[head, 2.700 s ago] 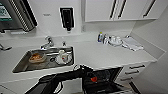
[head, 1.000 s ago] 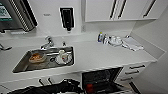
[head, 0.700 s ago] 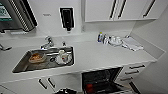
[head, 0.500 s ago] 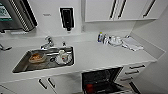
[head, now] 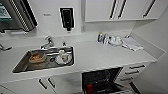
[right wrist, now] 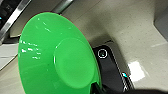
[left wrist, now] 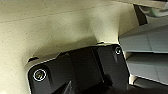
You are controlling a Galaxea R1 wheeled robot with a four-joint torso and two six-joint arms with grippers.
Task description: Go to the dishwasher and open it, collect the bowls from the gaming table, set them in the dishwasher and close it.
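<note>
Open dishwasher; tilted green bowl

No text, label or number can be read on anything in these views.

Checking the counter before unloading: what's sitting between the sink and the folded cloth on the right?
In the head view, bare white counter, then small bottles and a white dish between sink and cloth.

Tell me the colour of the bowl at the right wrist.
Bright green, plain with no pattern; the bowl shows best in the right wrist view.
</note>
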